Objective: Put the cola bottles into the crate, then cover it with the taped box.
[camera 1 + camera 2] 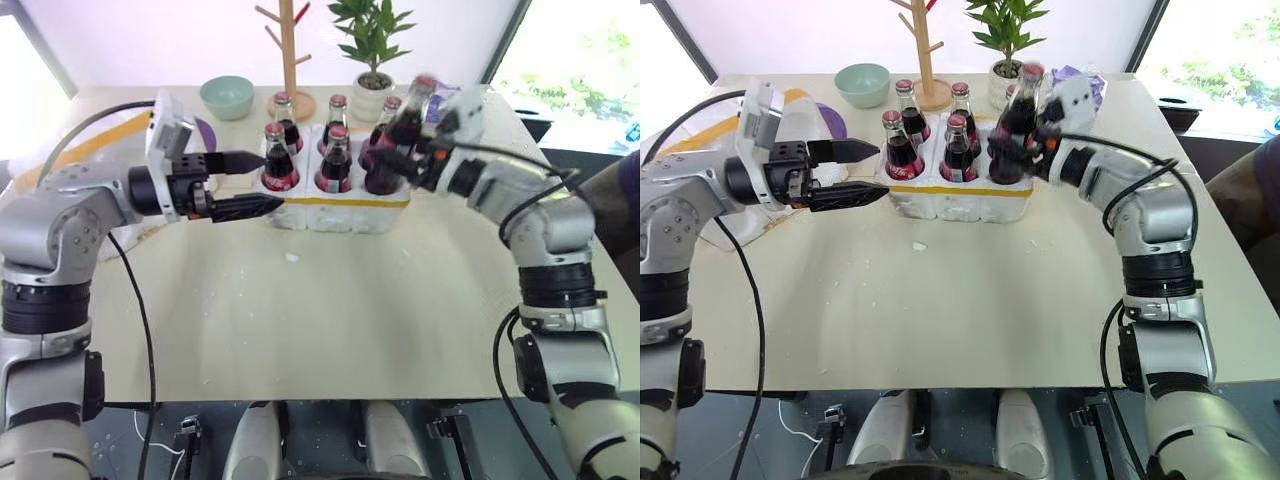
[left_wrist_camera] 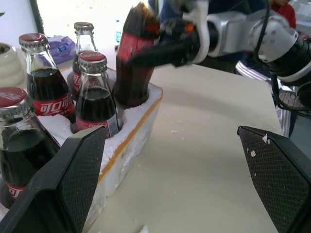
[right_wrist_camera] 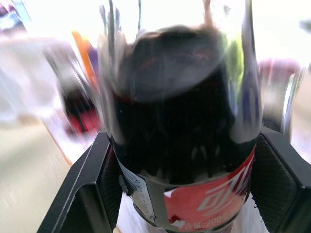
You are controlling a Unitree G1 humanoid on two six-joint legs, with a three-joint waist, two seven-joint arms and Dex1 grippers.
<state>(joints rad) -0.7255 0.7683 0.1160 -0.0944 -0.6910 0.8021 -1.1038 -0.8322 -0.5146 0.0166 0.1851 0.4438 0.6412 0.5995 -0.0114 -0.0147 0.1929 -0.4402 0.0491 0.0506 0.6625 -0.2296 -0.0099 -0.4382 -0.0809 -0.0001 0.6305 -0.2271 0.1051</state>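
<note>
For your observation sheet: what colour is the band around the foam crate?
Yellow, a thin band around the crate; clearest in the left eye view.

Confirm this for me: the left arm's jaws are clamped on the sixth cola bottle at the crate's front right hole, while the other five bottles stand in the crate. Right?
Not quite. The right gripper holds that tilted cola bottle, as the left eye view shows. The left gripper stands open and empty beside the crate. The other five bottles do stand in the crate.
</note>
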